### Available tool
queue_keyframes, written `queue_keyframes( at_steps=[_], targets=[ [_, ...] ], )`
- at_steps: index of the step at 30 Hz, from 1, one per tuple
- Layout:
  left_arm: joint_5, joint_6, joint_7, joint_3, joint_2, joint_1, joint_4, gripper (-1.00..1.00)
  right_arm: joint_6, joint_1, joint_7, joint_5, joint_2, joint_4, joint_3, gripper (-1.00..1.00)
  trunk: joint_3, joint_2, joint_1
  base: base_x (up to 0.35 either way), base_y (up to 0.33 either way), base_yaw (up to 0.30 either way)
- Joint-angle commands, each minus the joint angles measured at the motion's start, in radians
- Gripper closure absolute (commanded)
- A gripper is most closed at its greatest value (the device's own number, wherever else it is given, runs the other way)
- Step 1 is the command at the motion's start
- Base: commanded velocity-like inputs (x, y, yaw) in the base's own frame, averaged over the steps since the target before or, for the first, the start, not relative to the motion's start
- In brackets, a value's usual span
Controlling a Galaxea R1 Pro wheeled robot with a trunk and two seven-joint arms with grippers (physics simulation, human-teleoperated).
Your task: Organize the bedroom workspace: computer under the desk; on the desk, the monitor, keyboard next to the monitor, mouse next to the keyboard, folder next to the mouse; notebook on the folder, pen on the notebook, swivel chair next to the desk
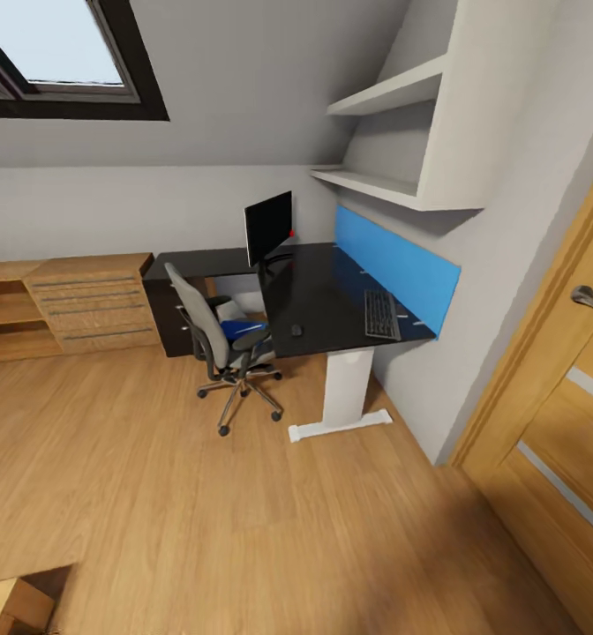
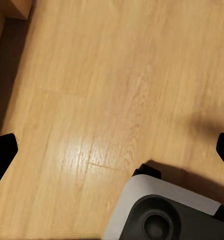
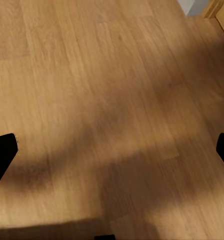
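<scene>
Left hand [image 2: 112,145] spread, right hand [image 3: 112,145] spread, folder [image 1: 243,329] half hidden on swivel chair [image 1: 215,339]

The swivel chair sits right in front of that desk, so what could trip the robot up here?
The swivel chair is on casters, so a nudge could roll it and tip off the blue folder on its seat. The mouse lies near the desk edge, easy to knock off. The keyboard lies far from the monitor.

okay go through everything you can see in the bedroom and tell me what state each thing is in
Monitor: upright on the desk.
Keyboard: flat on the desk.
Mouse: on the desk's near edge.
Folder: on the swivel chair seat.
Door: shut.
Left gripper: open, empty.
Right gripper: open, empty.
</scene>
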Motion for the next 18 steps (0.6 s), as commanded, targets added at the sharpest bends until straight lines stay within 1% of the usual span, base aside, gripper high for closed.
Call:
queue_keyframes(
  at_steps=[1, 3, 7, 13, 18],
  targets=[
    [-0.001, -0.003, 0.000, 0.003, 0.000, -0.001, 0.001, -1.00, -0.002, 0.000, -0.006, 0.005, 0.000, 0.001, 0.001, -1.00, -0.001, -0.001, 0.000, 0.000, 0.000, 0.280],
    [-0.001, -0.003, -0.001, 0.003, -0.001, -0.001, 0.001, -1.00, 0.000, 0.000, -0.006, 0.006, 0.000, 0.001, 0.003, -1.00, -0.001, -0.001, 0.000, 0.000, 0.003, 0.280],
    [-0.003, -0.002, -0.003, 0.001, -0.015, -0.001, 0.001, -1.00, 0.001, 0.000, -0.006, 0.006, 0.000, 0.001, 0.005, -1.00, -0.001, -0.001, 0.000, 0.000, 0.131, 0.280],
    [-0.003, -0.001, -0.003, -0.002, -0.024, -0.001, 0.001, -1.00, 0.001, 0.000, -0.006, 0.006, 0.000, 0.002, 0.006, -1.00, -0.002, -0.001, 0.000, 0.009, 0.274, 0.280],
    [-0.003, -0.002, -0.004, -0.002, -0.024, 0.000, 0.001, -1.00, 0.001, 0.000, -0.006, 0.006, 0.000, 0.001, 0.006, -1.00, -0.005, -0.001, 0.000, 0.140, 0.292, 0.263]
  ],
)
